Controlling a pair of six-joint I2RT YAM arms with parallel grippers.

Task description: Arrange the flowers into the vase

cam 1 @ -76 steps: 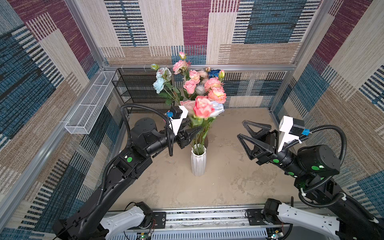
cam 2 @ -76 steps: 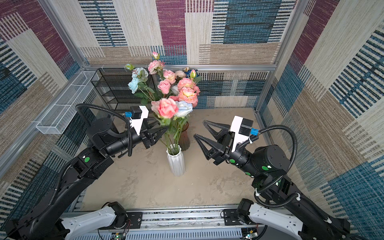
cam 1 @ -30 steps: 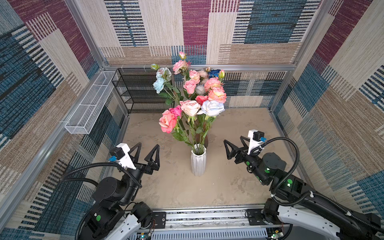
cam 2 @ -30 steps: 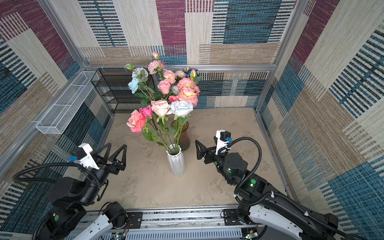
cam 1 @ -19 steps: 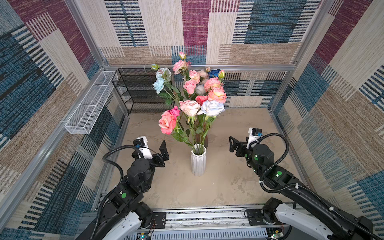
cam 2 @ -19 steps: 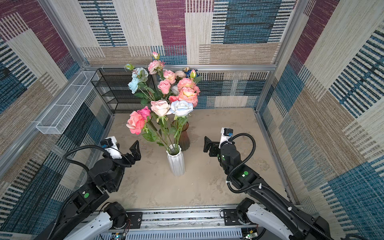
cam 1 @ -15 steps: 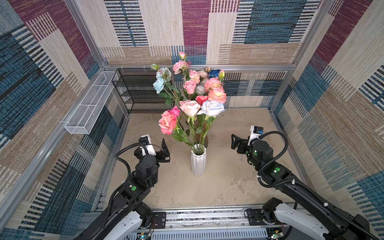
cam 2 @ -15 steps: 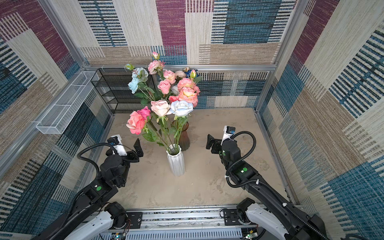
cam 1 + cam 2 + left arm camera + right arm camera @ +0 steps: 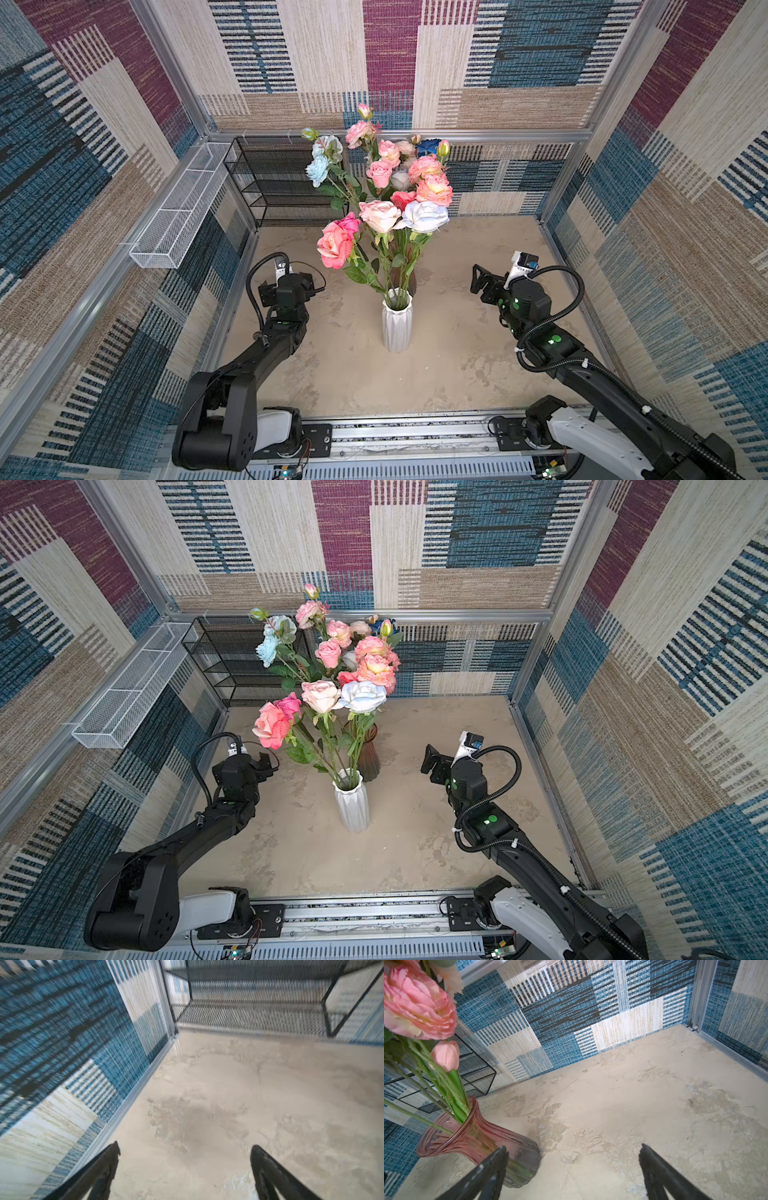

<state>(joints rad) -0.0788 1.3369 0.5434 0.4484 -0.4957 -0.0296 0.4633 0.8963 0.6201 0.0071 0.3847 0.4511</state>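
Note:
A white faceted vase [image 9: 397,322] [image 9: 352,804] stands mid-table with several flowers [image 9: 384,218] in it: pink, pale pink and white roses on green stems. One pink rose [image 9: 334,245] leans out to the left. Behind it a pink glass vase [image 9: 370,756] [image 9: 467,1140] holds more flowers [image 9: 415,170] [image 9: 415,1001]. My left gripper [image 9: 311,281] [image 9: 186,1148] hangs low to the left of the white vase, open and empty. To the right, my right gripper [image 9: 481,282] [image 9: 574,1149] is open and empty too, with the glass vase close by one finger.
A black mesh shelf rack [image 9: 282,183] stands at the back left. A white wire basket [image 9: 178,216] hangs on the left wall. Patterned walls enclose the table on three sides, and a metal rail [image 9: 415,434] runs along the front edge.
Both arms have drawn back from the bouquet and dropped low at either side of the table. The pink rose that was by the left gripper now leans left in the white vase.

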